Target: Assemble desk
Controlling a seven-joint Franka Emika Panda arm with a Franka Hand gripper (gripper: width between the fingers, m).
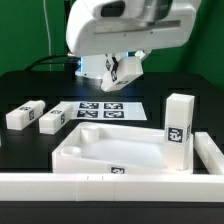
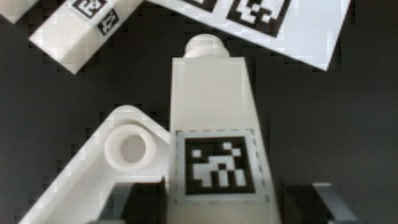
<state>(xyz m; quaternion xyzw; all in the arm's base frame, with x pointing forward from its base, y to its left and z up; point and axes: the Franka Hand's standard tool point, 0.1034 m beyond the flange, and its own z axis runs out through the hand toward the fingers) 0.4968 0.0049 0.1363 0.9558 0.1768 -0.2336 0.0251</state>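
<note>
White desk leg (image 2: 214, 110) clamped between fingers of tool (image 1: 120, 72), lifted clear of black counter (image 1: 20, 90). Desk panel (image 1: 110, 150) lies near tool, lower than it; round corner socket (image 2: 125, 148) just beside held leg. Upright leg (image 1: 180, 130) stands at panel corner well apart from tool. Loose leg (image 1: 25, 113) and second loose leg (image 1: 55, 120) lie on counter off to side. Advice: centre leg's rounded tip over socket, keep leg plumb, lower slowly, avoid shoving panel.
</note>
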